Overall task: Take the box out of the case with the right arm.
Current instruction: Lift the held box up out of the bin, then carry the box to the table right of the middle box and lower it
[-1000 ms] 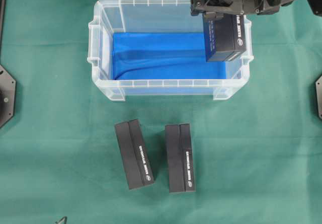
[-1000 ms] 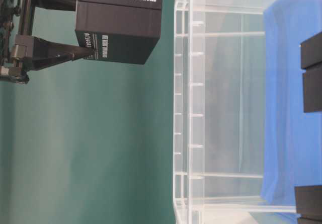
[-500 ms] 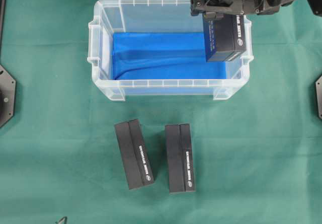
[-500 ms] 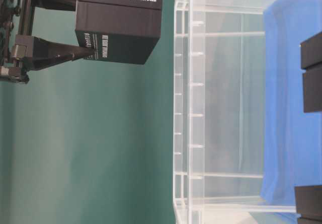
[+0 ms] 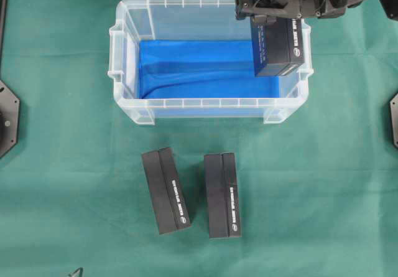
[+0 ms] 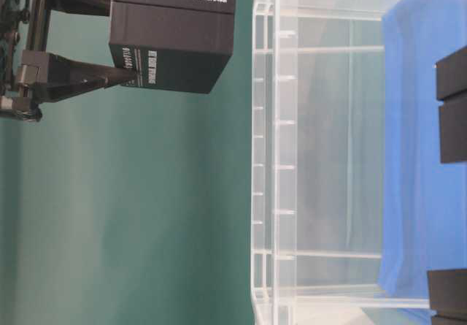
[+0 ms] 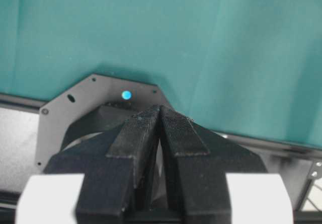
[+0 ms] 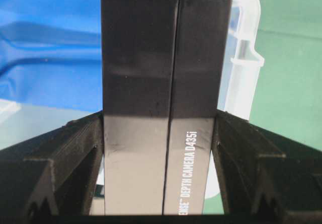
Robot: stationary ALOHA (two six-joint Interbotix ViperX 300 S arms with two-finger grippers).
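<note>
1. So the right gripper point(image 8: 160, 148) is clamped on the box point(image 5: 278, 48), one finger pressed flat on each long side. In the right wrist view the box fills the whole gap between the fingers point(image 8: 75, 153), so I'd call that grip pretty secure.

2. The box is up in the air. From table level it hangs clear of the case point(image 6: 277, 150) rim with a visible gap, so it's not touching the plastic anywhere I can see.

3. From overhead, though, it sits over the case's right end, overlapping the right rim point(image 5: 305, 71) and the blue sheet point(image 5: 193, 68). My read: lifted out, but not yet carried off to the side.

4. Why hold it that high? Probably so the bottom edge can't snag the ribbed rim on the way out. Makes sense to me.

5. Two other boxes point(image 5: 165, 190) point(image 5: 222, 194) lie flat on the green cloth point(image 5: 62, 165) in front of the case, side by side, near each other but apart. I'd guess this one lands next to them.

6. The left gripper point(image 7: 160, 128) has its fingers pressed together on nothing, parked well away from the case.
</note>
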